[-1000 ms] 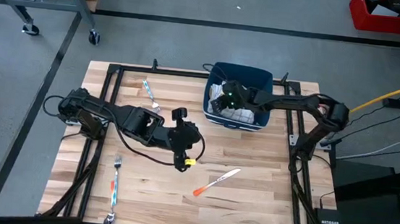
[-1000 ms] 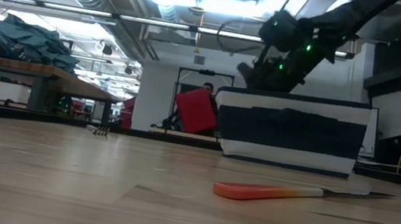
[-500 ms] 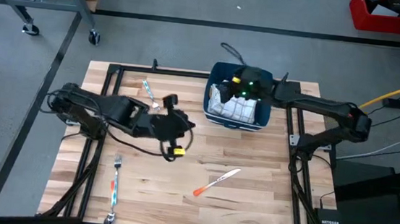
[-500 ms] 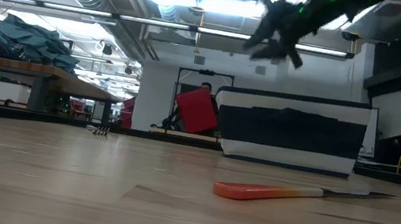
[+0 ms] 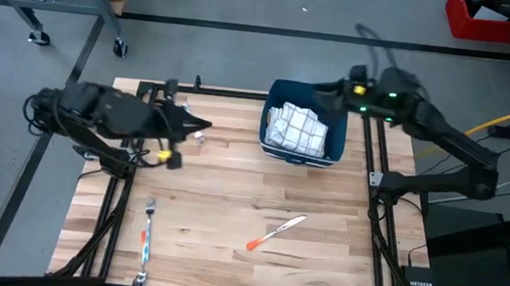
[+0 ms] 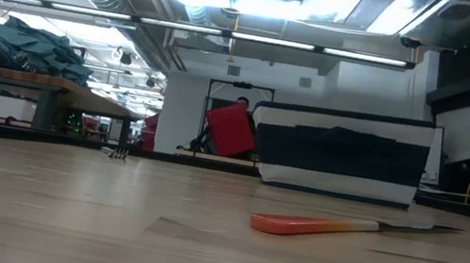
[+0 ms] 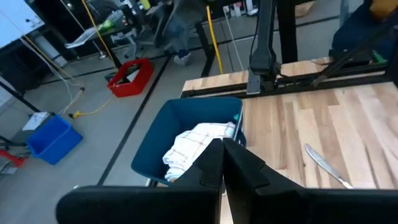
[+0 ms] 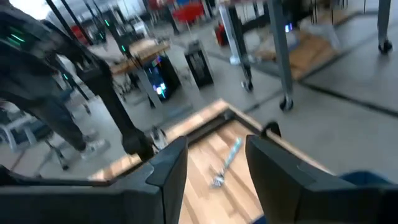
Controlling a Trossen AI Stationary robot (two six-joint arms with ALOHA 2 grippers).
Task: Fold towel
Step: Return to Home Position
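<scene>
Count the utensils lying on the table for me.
4: an orange-handled knife mid-table, two overlapping utensils in the near-left corner, and a blue-handled utensil by the far edge, partly under the left arm.

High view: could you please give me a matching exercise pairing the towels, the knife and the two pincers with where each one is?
Things:
1 right pincer
2 knife
3 towels
4 left pincer

Places:
A inside the blue bin
B lying on the bare table, apart from the bin
C over the table's far left part, shut
D by the bin's far right corner, open

Pairs: 1-D, 2-B, 3-A, 4-C
</scene>
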